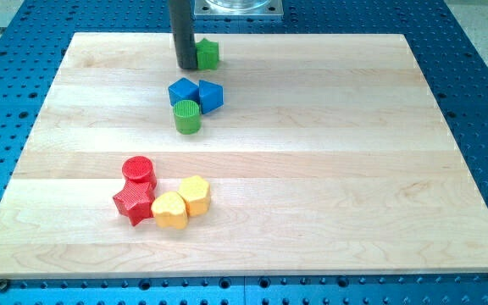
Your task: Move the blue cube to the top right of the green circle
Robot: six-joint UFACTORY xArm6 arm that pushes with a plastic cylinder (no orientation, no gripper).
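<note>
In the single camera view, my tip [185,66] stood near the top edge of the wooden desk [312,169], touching or just beside a green block [208,54] on its right; the rig carried no pincer. The blue cube [183,91] sat below, against a second blue block [211,95], with the green circle [187,116] touching both from beneath. Well apart, toward the view's bottom left, a red cylinder [139,170], a red star [134,203], a yellow heart [170,211] and a yellow hexagon [195,194] clustered.
</note>
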